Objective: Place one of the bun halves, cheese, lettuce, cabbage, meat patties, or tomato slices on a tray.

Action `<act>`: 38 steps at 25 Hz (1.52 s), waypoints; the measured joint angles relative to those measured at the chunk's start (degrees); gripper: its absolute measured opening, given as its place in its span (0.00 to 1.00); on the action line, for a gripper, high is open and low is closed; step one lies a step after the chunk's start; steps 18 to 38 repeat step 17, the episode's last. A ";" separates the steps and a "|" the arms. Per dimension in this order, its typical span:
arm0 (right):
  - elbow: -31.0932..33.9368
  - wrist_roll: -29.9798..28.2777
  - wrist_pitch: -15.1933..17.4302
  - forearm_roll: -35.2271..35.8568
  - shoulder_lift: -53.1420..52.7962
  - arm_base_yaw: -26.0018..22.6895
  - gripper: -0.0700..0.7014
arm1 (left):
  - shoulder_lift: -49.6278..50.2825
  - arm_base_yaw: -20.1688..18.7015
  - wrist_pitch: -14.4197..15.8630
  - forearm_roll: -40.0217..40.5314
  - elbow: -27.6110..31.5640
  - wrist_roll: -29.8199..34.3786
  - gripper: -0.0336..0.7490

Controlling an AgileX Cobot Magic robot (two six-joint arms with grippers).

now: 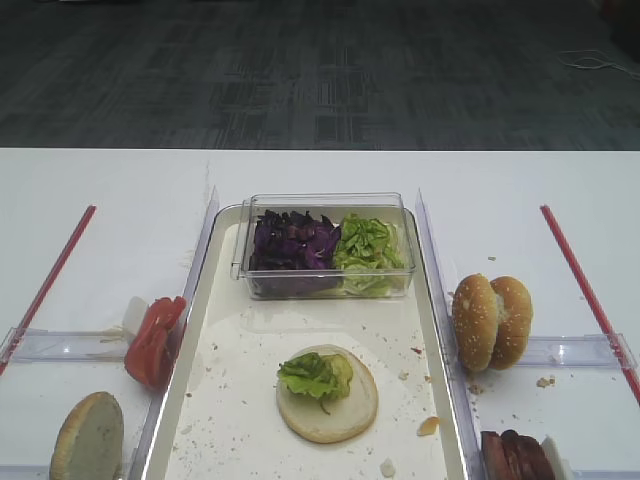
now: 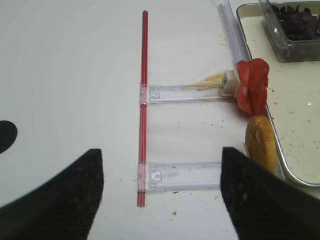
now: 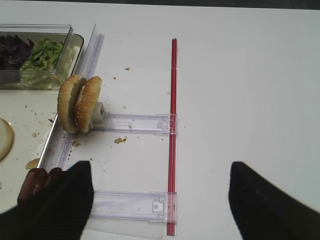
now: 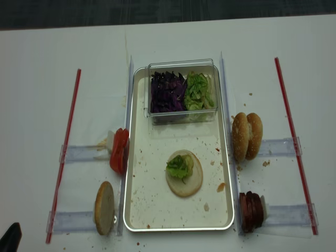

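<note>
On the cream tray [image 1: 205,400] lies a bun half [image 1: 340,412] cut face up, with a lettuce piece [image 1: 315,374] on top. Left of the tray stand tomato slices [image 1: 155,342] and another bun half [image 1: 88,437]. Right of it stand two sesame bun halves [image 1: 491,322] and meat patties [image 1: 517,457]. Cabbage [image 1: 293,243] and more lettuce [image 1: 366,245] fill a clear box. My right gripper [image 3: 162,200] hangs open and empty over the table right of the patties [image 3: 37,185]. My left gripper [image 2: 160,195] is open and empty, left of the plain bun half [image 2: 261,145]. No cheese shows.
The clear plastic box [image 1: 325,205] sits at the tray's far end. Red rods [image 1: 585,290] [image 1: 45,285] and clear plastic holders [image 1: 575,350] [image 1: 60,345] lie on the white table on both sides. Crumbs speckle the tray.
</note>
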 joint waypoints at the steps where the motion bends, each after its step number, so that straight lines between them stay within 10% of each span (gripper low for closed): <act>1: 0.00 0.00 0.00 0.00 0.00 0.00 0.86 | 0.00 0.00 0.00 0.00 0.00 0.00 0.67; 38: 0.00 0.00 0.00 0.00 0.00 0.00 0.86 | 0.00 0.00 0.00 0.00 0.00 0.00 0.67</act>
